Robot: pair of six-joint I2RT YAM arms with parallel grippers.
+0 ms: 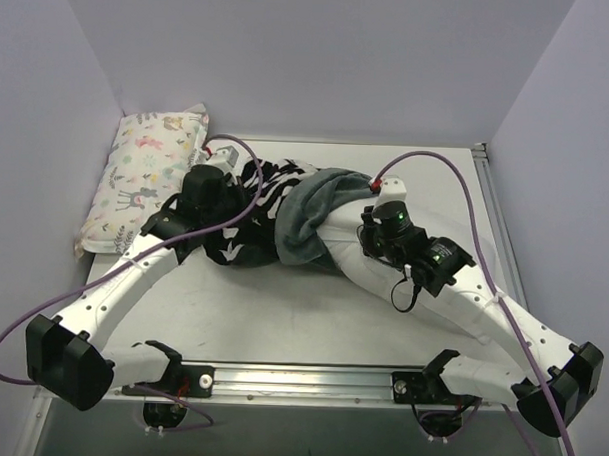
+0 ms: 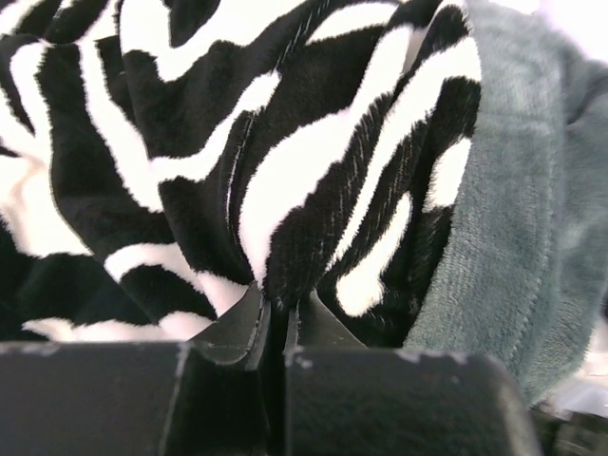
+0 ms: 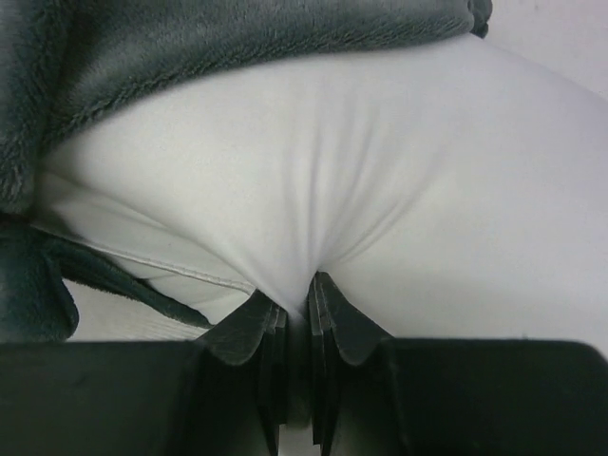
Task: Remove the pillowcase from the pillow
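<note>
The pillowcase (image 1: pixel 260 201) is held up bunched above the middle of the table, zebra stripes on its left part and its plush grey-teal side (image 1: pixel 315 213) turned out on the right. The white pillow (image 1: pixel 358 260) sticks out of it toward the right arm. My left gripper (image 1: pixel 217 200) is shut on a fold of the zebra fabric (image 2: pixel 275 190); its fingertips (image 2: pixel 249 318) pinch the cloth. My right gripper (image 1: pixel 370 225) is shut on a pinch of the white pillow (image 3: pixel 361 190), with the grey-teal edge (image 3: pixel 190 57) of the pillowcase just above.
A smaller white pillow with pastel animal print (image 1: pixel 146 177) lies at the far left against the wall. Purple cables (image 1: pixel 442 163) loop over both arms. A metal rail (image 1: pixel 309 373) runs along the near table edge. Walls close the back and both sides.
</note>
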